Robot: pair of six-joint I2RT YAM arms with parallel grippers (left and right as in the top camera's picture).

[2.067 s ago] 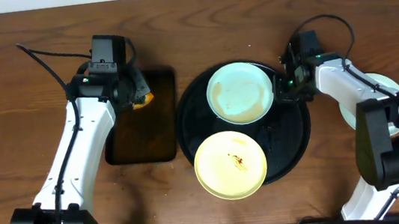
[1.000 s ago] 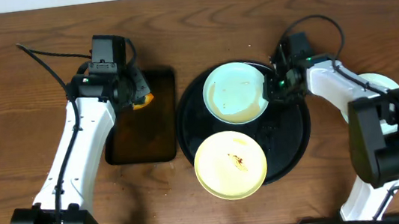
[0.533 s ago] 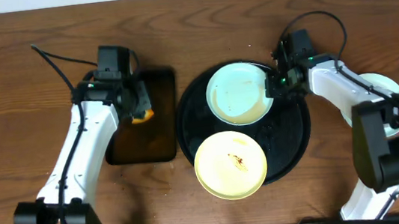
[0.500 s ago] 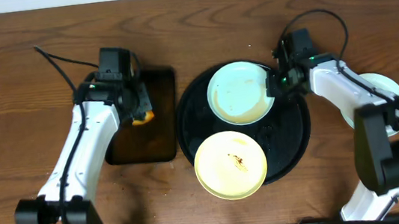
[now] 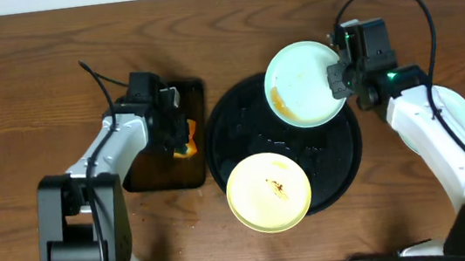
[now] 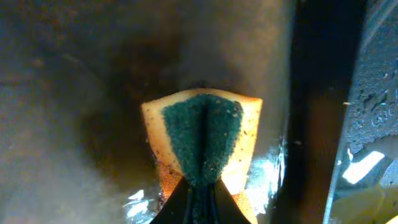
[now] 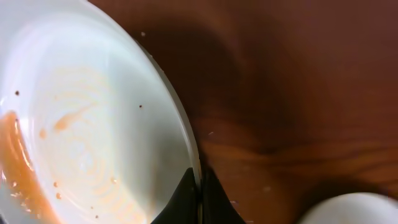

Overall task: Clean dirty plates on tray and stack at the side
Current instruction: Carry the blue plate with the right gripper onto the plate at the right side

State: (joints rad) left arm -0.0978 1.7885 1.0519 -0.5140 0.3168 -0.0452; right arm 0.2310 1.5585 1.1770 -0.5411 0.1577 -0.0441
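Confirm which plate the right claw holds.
The pale blue plate with the orange smear, pinched at its rim by the right claw. The yellow plate lies on the tray; a third plate sits off it.

The right gripper [image 7: 199, 188] pinched the rim of a pale plate [image 7: 93, 118] smeared orange-brown, with the wooden table [image 7: 298, 81] behind; a second pale plate [image 7: 349, 213] peeked in bottom right.

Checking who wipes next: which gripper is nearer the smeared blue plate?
Right. The right gripper pinches the rim of the blue plate; the left gripper holds a sponge across the round tray.
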